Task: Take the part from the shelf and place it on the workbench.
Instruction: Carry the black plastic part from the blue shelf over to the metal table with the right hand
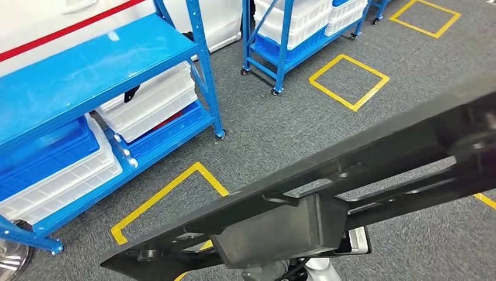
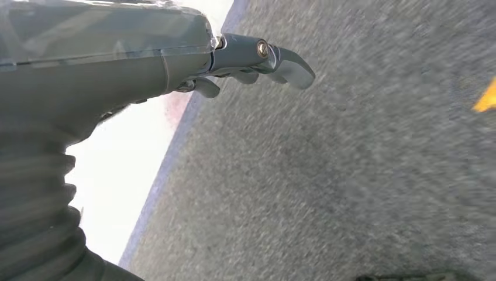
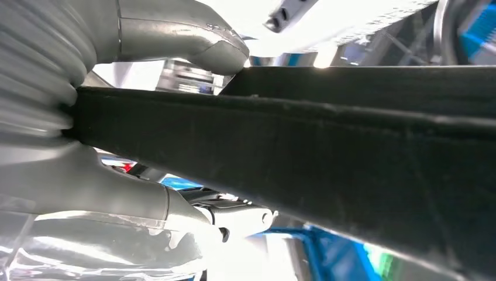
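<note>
I'm seeing the part, a long flat black bracket, crossing low over grey carpet. Right hand is gripping it, thumb on top. Left hand is hanging loose, holding nothing. Blue shelf is sitting well apart.

No text, label, brand or number could be read in any view. The floor bore only yellow tape squares without lettering, and the white wall carried a plain red stripe.
</note>
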Robot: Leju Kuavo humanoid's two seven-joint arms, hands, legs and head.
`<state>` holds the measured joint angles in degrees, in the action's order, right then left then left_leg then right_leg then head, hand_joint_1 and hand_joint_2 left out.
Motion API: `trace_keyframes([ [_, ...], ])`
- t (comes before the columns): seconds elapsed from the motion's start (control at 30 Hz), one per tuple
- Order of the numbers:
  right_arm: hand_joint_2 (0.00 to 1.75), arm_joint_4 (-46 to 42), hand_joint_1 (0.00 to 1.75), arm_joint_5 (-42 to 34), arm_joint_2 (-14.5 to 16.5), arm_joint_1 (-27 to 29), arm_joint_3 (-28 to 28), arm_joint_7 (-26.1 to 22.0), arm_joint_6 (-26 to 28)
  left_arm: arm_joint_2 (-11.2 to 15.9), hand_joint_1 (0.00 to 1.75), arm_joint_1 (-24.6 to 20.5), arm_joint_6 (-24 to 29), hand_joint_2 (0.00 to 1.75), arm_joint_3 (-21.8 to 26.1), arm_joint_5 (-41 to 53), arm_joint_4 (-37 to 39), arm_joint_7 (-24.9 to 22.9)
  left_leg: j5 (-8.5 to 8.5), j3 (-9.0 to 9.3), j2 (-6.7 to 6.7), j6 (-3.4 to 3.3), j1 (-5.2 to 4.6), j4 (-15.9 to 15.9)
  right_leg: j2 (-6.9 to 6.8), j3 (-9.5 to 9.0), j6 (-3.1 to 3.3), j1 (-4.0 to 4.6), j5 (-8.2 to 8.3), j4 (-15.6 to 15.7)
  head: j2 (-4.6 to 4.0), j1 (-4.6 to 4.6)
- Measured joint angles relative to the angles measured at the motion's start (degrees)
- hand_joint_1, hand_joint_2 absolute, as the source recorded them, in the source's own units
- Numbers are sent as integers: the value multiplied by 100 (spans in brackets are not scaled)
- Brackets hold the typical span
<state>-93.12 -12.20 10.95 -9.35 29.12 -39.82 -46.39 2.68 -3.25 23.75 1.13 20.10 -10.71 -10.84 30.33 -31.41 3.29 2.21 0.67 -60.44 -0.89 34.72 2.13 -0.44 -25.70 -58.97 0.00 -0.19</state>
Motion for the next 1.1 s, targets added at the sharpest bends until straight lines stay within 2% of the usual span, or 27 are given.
trace_keyframes([
  [0.03, 175, 28, 175, -35, 14, -17, 1, -9, -15, -1, 0, 10, 27, 175, 3, -2, 0, 7, 199, -145, -154, 14, 10, -335, 49, 10, 22, 0, 13, 6, 0, -1],
  [0.07, 175, 54, 175, -61, 24, -29, -1, -17, -28, -1, 0, 21, 44, 175, 6, -3, 0, 15, 405, -331, -245, 19, 11, -747, 106, 23, 40, 8, 22, 5, 0, -3],
  [0.1, 175, 77, 175, -81, 28, -32, -4, -21, -38, 0, 0, 35, 46, 175, 8, 1, 0, 27, 549, -504, -275, 21, 10, -1122, 170, 33, 51, 19, 29, 3, 0, -3],
  [0.13, 175, 99, 175, -97, 28, -31, -9, -22, -50, -1, 0, 48, 31, 175, 9, 10, 0, 51, 590, -612, -285, 16, 10, -1347, 241, 39, 58, 30, 35, 1, 0, -2],
  [0.17, 175, 114, 175, -109, 26, -27, -19, -23, -67, -2, 0, 59, -5, 175, 9, 29, 0, 90, 512, -619, -290, 4, 10, -1348, 314, 41, 60, 37, 39, -4, 0, -2],
  [0.2, 175, 119, 175, -117, 23, -20, -41, -24, -91, -2, 0, 68, -56, 175, 7, 62, 0, 146, 335, -518, -306, -14, 10, -1118, 388, 38, 60, 40, 42, -9, 0, -2],
  [0.23, 175, 108, 175, -115, 20, -2, -80, -25, -125, -2, 0, 70, -112, 175, 3, 104, 0, 212, 102, -334, -373, -37, 10, -714, 457, 34, 56, 40, 43, -16, 0, -2],
  [0.27, 175, 83, 175, -101, 16, 28, -137, -27, -157, 4, 0, 68, -166, 175, -3, 154, 0, 272, -69, -146, -508, -65, 10, -305, 513, 37, 42, 44, 46, -25, 0, -1],
  [0.3, 175, 47, 175, -75, 11, 70, -208, -29, -181, 9, 0, 63, -219, 175, -12, 211, 0, 321, -182, 3, -627, -89, 8, 24, 568, 50, 19, 41, 54, -34, 0, -1],
  [0.33, 175, -1, 175, -39, 5, 126, -287, -30, -194, 20, 0, 48, -274, 175, -26, 267, 0, 342, -229, 88, -724, -112, 1, 219, 615, 71, -12, 32, 67, -38, 0, 1],
  [0.37, 175, -50, 175, -6, -4, 190, -362, -31, -195, 32, 0, 21, -332, 175, -44, 315, 0, 338, -216, 110, -759, -132, -9, 279, 664, 92, -53, 21, 87, -35, 0, 1],
  [0.43, 175, -138, 175, 34, -27, 300, -485, -31, -188, 55, 0, -43, -433, 175, -80, 366, 0, 292, -259, 121, -645, -185, -5, 331, 744, 116, -128, 7, 118, -24, 0, 2],
  [0.47, 175, -165, 175, 38, -39, 331, -527, -31, -185, 62, 0, -66, -464, 175, -91, 368, 0, 274, -285, 133, -575, -219, 8, 367, 689, 142, -157, 19, 77, -75, 0, 7],
  [0.5, 175, -182, 175, 38, -48, 344, -559, -31, -177, 72, 0, -75, -481, 175, -97, 363, 0, 263, -311, 145, -496, -253, 21, 403, 574, 214, -179, 33, -31, -228, 0, 16],
  [0.57, 175, -195, 175, 38, -61, 360, -607, -31, -159, 91, 0, -76, -498, 175, -101, 355, 0, 264, -329, 152, -339, -292, 14, 432, 271, 514, -212, 34, -407, -877, 0, 34],
  [0.6, 175, -196, 175, 38, -67, 374, -627, -31, -152, 103, 0, -74, -502, 175, -101, 351, 0, 266, -329, 147, -260, -299, 4, 429, 189, 696, -230, 17, -580, -1265, 0, 37],
  [0.63, 175, -196, 175, 39, -75, 392, -645, -31, -148, 109, 0, -72, -506, 175, -102, 349, 0, 267, -326, 144, -185, -299, -3, 427, 151, 825, -247, -2, -673, -1548, 0, 37],
  [0.67, 175, -196, 175, 39, -83, 406, -660, -31, -147, 113, 0, -75, -510, 175, -102, 343, 0, 268, -321, 143, -117, -297, -5, 423, 132, 855, -261, -19, -654, -1625, 0, 37],
  [0.7, 175, -196, 175, 38, -89, 415, -672, -31, -147, 116, 0, -80, -516, 175, -103, 333, 0, 267, -313, 146, -51, -291, -5, 417, 109, 768, -271, -33, -534, -1482, 0, 37],
  [0.73, 175, -196, 175, 36, -93, 418, -680, -31, -148, 116, 0, -86, -527, 175, -103, 319, 0, 267, -298, 153, 5, -279, -4, 406, 62, 568, -273, -41, -344, -1126, 0, 37],
  [0.8, 175, -196, 175, 27, -96, 414, -683, -31, -155, 118, 0, -90, -578, 175, -101, 263, 0, 266, -255, 168, 96, -233, -22, 375, -171, 141, -240, -19, -83, -340, 0, 36],
  [0.83, 175, -196, 175, 23, -96, 409, -684, -31, -159, 120, 0, -86, -620, 175, -95, 234, 0, 266, -236, 172, 131, -204, -35, 361, -251, 26, -211, 2, -39, -115, 0, 35],
  [0.87, 175, -196, 175, 20, -96, 403, -685, -31, -164, 122, 0, -82, -668, 175, -86, 209, 0, 265, -224, 176, 171, -175, -51, 352, -294, -5, -180, 25, -49, -33, 0, 33],
  [0.93, 175, -195, 175, 16, -96, 390, -686, -31, -170, 122, 0, -76, -762, 175, -64, 188, 0, 260, -202, 181, 251, -118, -55, 350, -186, 12, -117, 39, -31, -21, 0, 32],
  [0.97, 175, -194, 175, 16, -96, 383, -686, -31, -170, 121, 0, -76, -797, 175, -57, 190, 0, 258, -166, 181, 237, -88, -42, 326, -137, 11, -86, 33, -18, -2, 0, 32],
  [1.03, 175, -193, 175, 16, -96, 360, -683, -31, -160, 119, 0, -69, -862, 175, -51, 199, 0, 257, 77, 43, 22, -42, -14, -9, -36, 6, -22, 14, 11, 35, 0, 30],
  [1.1, 175, -193, 175, 25, -96, 350, -678, -31, -132, 121, 0, -45, -937, 175, -46, 208, 0, 257, 463, -310, -221, -23, -3, -782, 74, 16, 14, 20, 19, 37, 0, 27],
])
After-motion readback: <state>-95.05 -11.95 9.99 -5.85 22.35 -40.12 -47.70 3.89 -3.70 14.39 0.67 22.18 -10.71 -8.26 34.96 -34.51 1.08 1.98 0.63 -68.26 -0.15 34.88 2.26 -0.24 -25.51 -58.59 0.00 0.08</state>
